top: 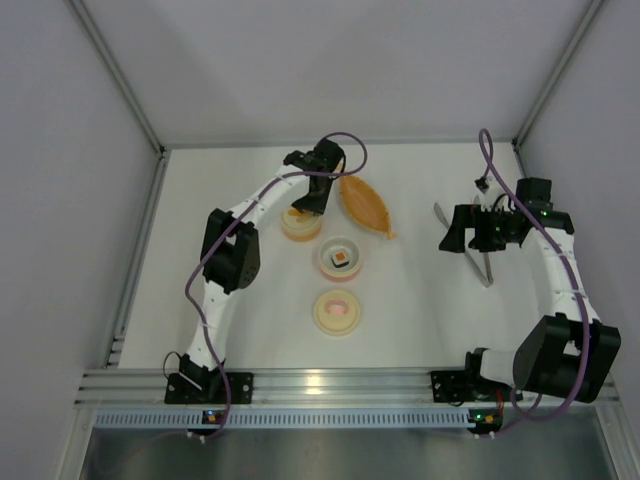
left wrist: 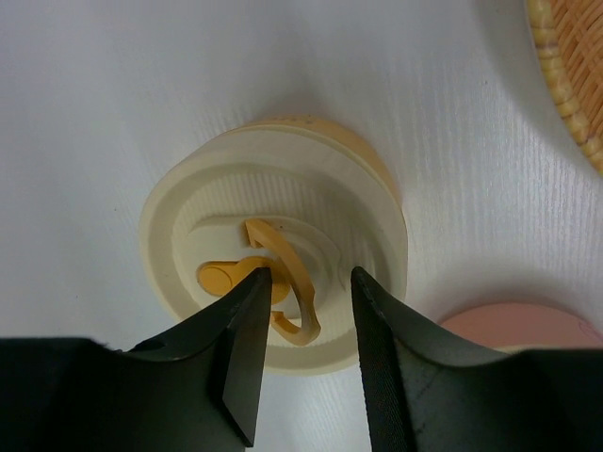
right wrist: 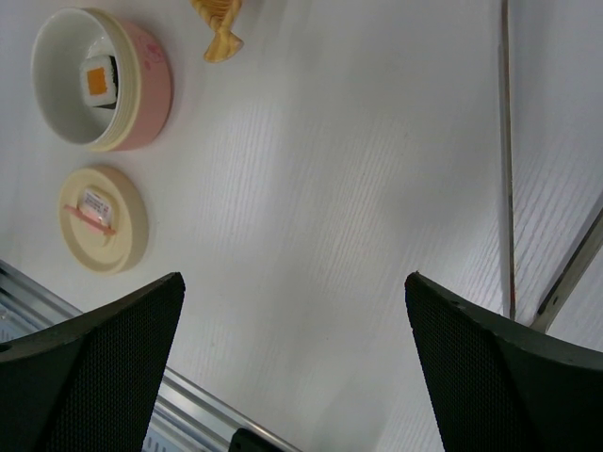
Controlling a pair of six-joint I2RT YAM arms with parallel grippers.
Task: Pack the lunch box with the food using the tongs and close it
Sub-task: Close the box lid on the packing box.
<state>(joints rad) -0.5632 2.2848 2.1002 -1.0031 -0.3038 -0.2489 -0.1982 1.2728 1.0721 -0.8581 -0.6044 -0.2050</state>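
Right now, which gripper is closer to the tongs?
Right. The right gripper sits open right over the tongs, which lie partly beneath it. The left gripper is well away on the other side, over the yellow-lidded container.

Left jaws over yellow tub — roll in open bowl — right jaws above tongs

Light diffuse and even, from overhead. Desk bright white, mildly washed out. Shadows faint, soft-edged. Glare patch on front rail. Left gripper and right gripper loom close, dark, slightly out of focus.
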